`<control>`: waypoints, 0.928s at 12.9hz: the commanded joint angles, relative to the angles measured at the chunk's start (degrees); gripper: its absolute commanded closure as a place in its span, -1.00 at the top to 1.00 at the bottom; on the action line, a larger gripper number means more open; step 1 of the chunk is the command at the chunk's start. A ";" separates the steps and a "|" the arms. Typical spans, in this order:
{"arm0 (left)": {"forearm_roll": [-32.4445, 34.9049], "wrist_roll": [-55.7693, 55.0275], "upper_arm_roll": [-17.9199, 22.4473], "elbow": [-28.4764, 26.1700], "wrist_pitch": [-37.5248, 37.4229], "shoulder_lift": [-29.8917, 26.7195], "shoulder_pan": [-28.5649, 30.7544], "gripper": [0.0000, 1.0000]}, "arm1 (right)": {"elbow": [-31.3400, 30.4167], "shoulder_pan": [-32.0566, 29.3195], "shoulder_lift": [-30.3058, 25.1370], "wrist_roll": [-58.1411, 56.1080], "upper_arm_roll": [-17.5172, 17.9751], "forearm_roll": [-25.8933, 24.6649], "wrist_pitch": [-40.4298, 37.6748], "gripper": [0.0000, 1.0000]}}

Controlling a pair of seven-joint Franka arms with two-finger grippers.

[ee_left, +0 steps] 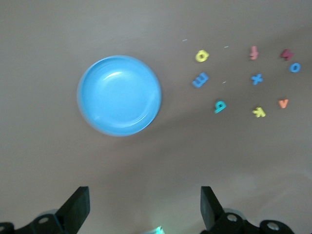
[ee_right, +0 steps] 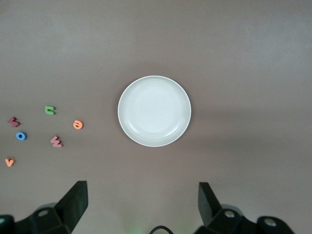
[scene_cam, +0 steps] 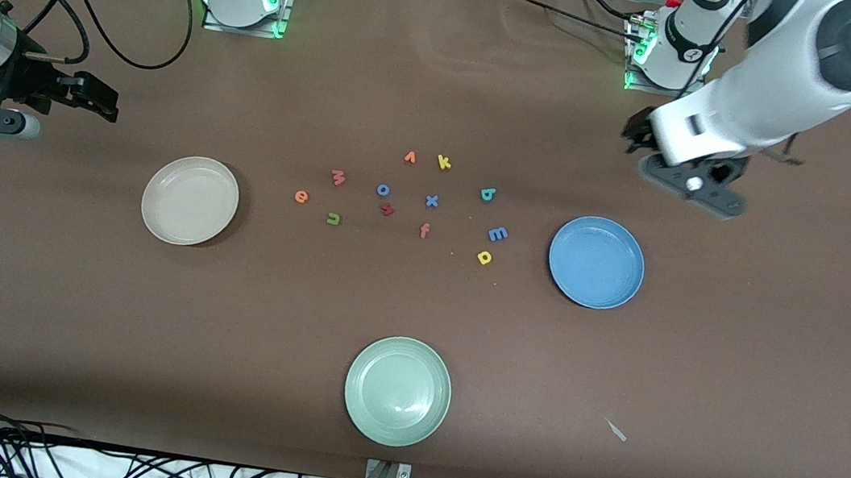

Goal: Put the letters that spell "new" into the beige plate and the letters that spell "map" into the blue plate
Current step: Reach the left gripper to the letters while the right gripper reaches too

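Note:
The beige plate [scene_cam: 190, 200] [ee_right: 154, 110] lies empty toward the right arm's end, the blue plate [scene_cam: 596, 262] [ee_left: 119, 95] empty toward the left arm's end. Between them on the table lie the orange e [scene_cam: 302, 196] [ee_right: 78, 125], green n [scene_cam: 334, 219] [ee_right: 49, 110] and pink w [scene_cam: 337, 177] [ee_right: 56, 142], then the blue m [scene_cam: 497, 234] [ee_left: 200, 79], yellow a [scene_cam: 484, 258] [ee_left: 202, 55] and teal p [scene_cam: 488, 194] [ee_left: 220, 106]. My left gripper [scene_cam: 636, 137] [ee_left: 145, 193] hangs open over bare table beside the blue plate. My right gripper [scene_cam: 105, 101] [ee_right: 141, 189] hangs open over bare table beside the beige plate.
Other letters lie in the same cluster: orange v [scene_cam: 409, 157], yellow k [scene_cam: 444, 162], blue o [scene_cam: 384, 189], blue x [scene_cam: 432, 201], a dark red letter [scene_cam: 387, 209] and a pink f [scene_cam: 424, 230]. A pale green plate [scene_cam: 397, 391] sits nearer the front camera.

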 commanded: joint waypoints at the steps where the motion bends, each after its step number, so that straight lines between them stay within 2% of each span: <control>1: 1.56 1.72 -4.14 1.89 5.41 7.73 -0.05 1.00 | 0.06 -0.11 0.27 -0.58 0.31 1.00 0.38 1.00; 4: 10.07 1.54 -5.30 1.71 12.10 13.97 -7.15 1.00 | 0.06 2.42 1.67 -0.67 0.48 0.57 0.73 1.00; 7: 11.24 2.06 -5.56 0.14 21.58 22.33 -11.20 1.00 | 0.50 6.21 5.98 0.21 0.39 0.82 0.73 1.00; 9: 15.80 8.09 -5.56 -2.06 26.08 25.15 -11.13 1.00 | 0.50 8.57 8.09 0.82 0.39 1.00 1.60 1.00; 11: 16.17 11.90 -5.47 -4.16 29.15 26.73 -10.87 1.00 | -1.16 10.34 10.19 3.97 0.48 1.09 5.89 1.00; 12: 17.82 11.91 -5.47 -7.57 32.73 26.74 -11.13 1.00 | -2.39 11.74 11.51 5.38 0.48 1.09 8.61 1.00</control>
